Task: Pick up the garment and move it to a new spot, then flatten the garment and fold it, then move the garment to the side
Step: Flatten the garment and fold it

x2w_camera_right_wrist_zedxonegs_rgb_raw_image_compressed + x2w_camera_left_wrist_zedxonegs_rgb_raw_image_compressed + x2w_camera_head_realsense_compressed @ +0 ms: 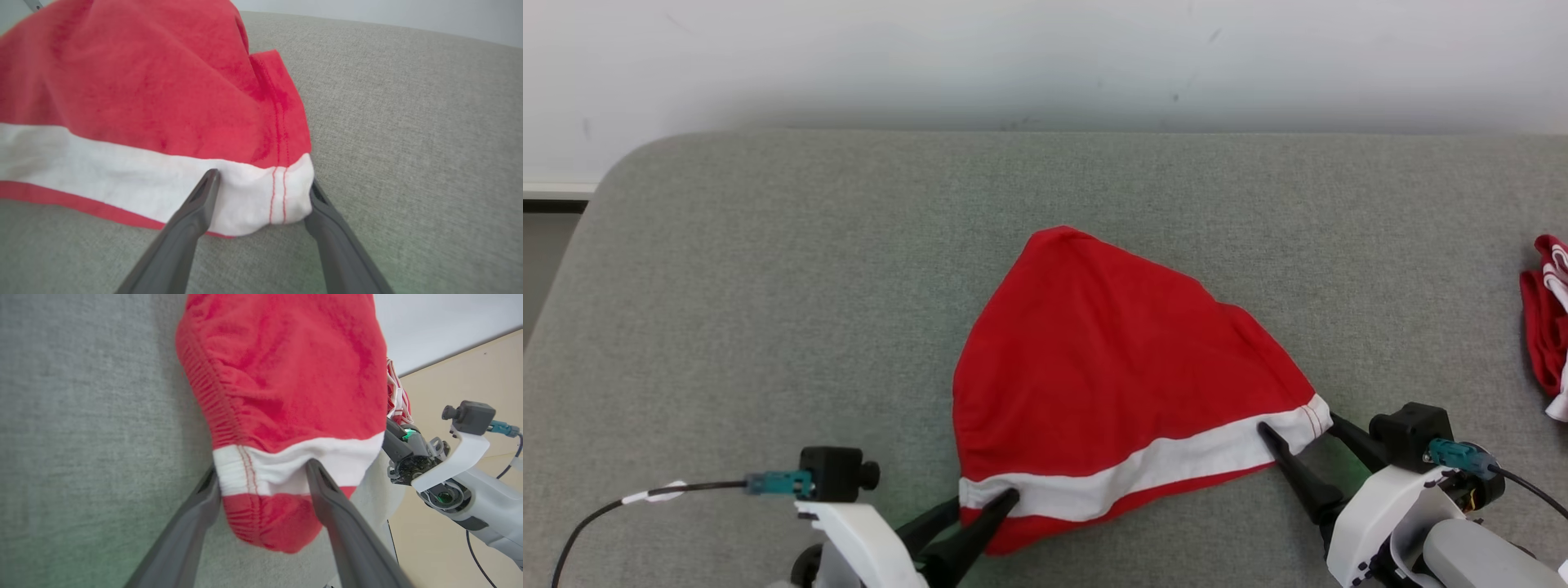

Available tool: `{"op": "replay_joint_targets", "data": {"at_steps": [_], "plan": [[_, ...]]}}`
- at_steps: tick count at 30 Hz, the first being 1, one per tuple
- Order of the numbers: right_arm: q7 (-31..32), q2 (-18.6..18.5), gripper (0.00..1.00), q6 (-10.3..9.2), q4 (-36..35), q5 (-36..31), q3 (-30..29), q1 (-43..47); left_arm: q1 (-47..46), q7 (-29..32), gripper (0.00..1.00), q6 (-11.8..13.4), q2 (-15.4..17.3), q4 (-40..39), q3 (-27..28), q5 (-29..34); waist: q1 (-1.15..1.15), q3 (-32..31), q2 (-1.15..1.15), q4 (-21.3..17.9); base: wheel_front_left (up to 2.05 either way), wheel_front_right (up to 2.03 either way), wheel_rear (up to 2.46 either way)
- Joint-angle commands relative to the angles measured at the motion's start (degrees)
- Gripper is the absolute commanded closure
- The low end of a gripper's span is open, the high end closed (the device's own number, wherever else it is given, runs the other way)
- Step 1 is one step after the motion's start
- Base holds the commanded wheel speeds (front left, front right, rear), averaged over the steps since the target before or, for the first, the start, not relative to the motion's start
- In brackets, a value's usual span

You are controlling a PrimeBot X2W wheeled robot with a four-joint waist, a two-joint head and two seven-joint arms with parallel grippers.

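1. Two pincers are at the near edge. The left pincer (986,496) rises from the lower left on its white forearm and points up and to the right. The right pincer (1297,422) comes from the lower right and points up and to the left.
2. Each pincer has two long dark fingers, four in all, and both pairs are spread wide, not pinched on anything.
3. The left pincer (261,469) straddles the near left corner of the one red cloth garment with a broad white band (1111,367). One finger lies against the gathered edge and the other over the white band.
4. The right pincer (262,177) straddles the right corner of the garment (135,94), with the stitched white end between its fingers and resting on the surface.
5. The garment lies near the middle of the one grey fabric-covered table (768,286), close to its near edge. Its band runs from pincer to pincer and its red body narrows to a rounded peak further back.
6. One second bunched red-and-white cloth (1547,327) lies at the table's far right, well apart from the garment.
7. Beyond the table stands a pale wall (1013,57).
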Motion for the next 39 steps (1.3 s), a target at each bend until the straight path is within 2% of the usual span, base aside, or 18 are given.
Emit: {"op": "replay_joint_targets", "data": {"at_steps": [1, 2, 3, 4, 5, 7, 9, 16, 24, 32, 39], "plan": [[-0.53, -0.27, 0.0, -0.15, 0.05, 0.76, 0.78, -1.12, -1.27, -0.82, 0.0, 0.1, 0.47, -0.16, -0.75, -0.71, -0.01, 0.3, 0.0, -0.11, 0.0, 0.0, 0.0], [-0.73, -0.24, 0.0, -0.15, -0.08, 1.14, 1.22, -1.29, -1.74, -1.1, 0.24, 0.09, 0.61, -0.39, -1.47, -0.95, -0.01, 0.44, 0.0, -0.17, 0.0, 0.0, 0.0], [-0.74, -0.3, 0.19, -0.15, -0.11, 1.48, 1.8, -1.56, -2.14, -1.32, 0.6, 0.09, 0.74, -0.6, -2.26, -1.28, -0.01, 0.54, 0.0, -0.22, 0.0, 0.0, 0.0], [-0.95, -0.31, 0.5, -0.15, -0.19, 1.9, 2.35, -1.8, -2.54, -1.75, 0.85, 0.1, 0.91, -0.81, -2.9, -1.47, -0.01, 0.62, 0.0, -0.26, 0.0, 0.0, 0.0], [-1.05, -0.24, 0.62, -0.15, -0.42, 2.49, 2.86, -1.95, -2.87, -2.21, 1.0, 0.1, 1.14, -0.81, -3.31, -1.82, -0.01, 0.7, 0.0, -0.3, 0.0, 0.0, 0.0], [-1.23, -0.43, 0.76, -0.15, -0.58, 3.49, 3.89, -2.33, -3.67, -3.28, 1.0, 0.1, 1.63, -1.09, -4.5, -1.74, -0.01, 0.82, 0.0, -0.34, 0.0, 0.0, 0.0], [-1.32, -0.66, 1.0, -0.15, -0.69, 4.37, 4.94, -2.73, -4.25, -4.63, 1.0, 0.1, 2.07, -0.85, -5.54, -1.74, -0.01, 0.85, 0.0, -0.32, 0.0, 0.0, 0.0], [-3.44, -1.99, 1.0, -0.15, -2.47, 8.28, 5.19, -3.36, -5.73, -10.0, 1.0, 0.1, 3.92, -0.94, -8.52, -0.85, -0.01, -0.1, 0.0, -0.4, 0.0, 0.0, 0.0], [-4.1, -5.8, 1.0, -0.15, -10.22, 11.42, 2.29, 0.33, -5.38, -14.16, 1.0, 0.1, 6.29, -6.38, -9.89, -1.91, -0.01, -2.91, 0.0, -0.7, 0.0, 0.0, 0.0], [-4.18, -9.92, 1.0, -0.15, -22.58, 12.07, -6.23, 8.58, -2.66, -18.5, 1.0, 0.49, 8.78, -13.32, -7.82, -2.3, -0.01, -7.26, 0.0, -2.55, 0.0, 0.0, 0.0], [-4.2, -14.07, 1.0, -0.15, -37.07, 12.8, -15.36, 17.83, 0.87, -21.03, 1.0, 3.37, 12.29, -23.11, -5.28, -2.49, -0.01, -10.15, 0.0, -5.62, 0.0, 0.0, 0.0]]}}
